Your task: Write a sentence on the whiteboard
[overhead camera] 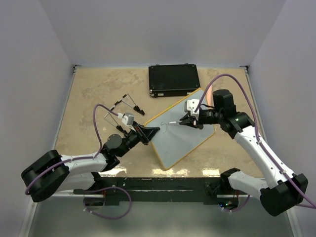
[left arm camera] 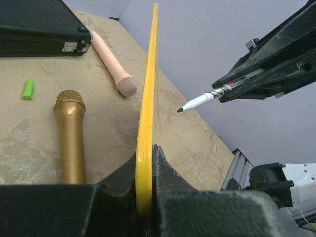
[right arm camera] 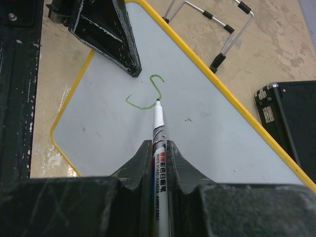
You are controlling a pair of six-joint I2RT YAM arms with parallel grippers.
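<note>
On the whiteboard (right arm camera: 212, 138) stands a green "S" (right arm camera: 145, 92). Right gripper (right arm camera: 158, 148) clamps a marker (right arm camera: 158, 118) printed "AMM2301"; left gripper (left arm camera: 146, 160) pinches the board's yellow rim.

Top view: bright, even, diffuse light from overhead. The walls carry a faint lilac cast. I note white glare patches on the table (overhead camera: 98, 98) along its near edge. Shadows under the arms are soft and short. The frame is sharp throughout.

Left wrist: the left claw (left arm camera: 145, 163) at the bottom is dark and out of focus. The whiteboard (left arm camera: 148, 98) rim sharpens farther up, and the marker (left arm camera: 197, 102) tip is crisp. Pale lengthwise highlight on the gold mic (left arm camera: 71, 143).

Right wrist: the right claw (right arm camera: 159, 148) is blurred at the bottom. Print on the marker is legible and the green stroke (right arm camera: 140, 105) is sharp. The whiteboard reads blue-grey with no hot spots. Table glare at lower left.
</note>
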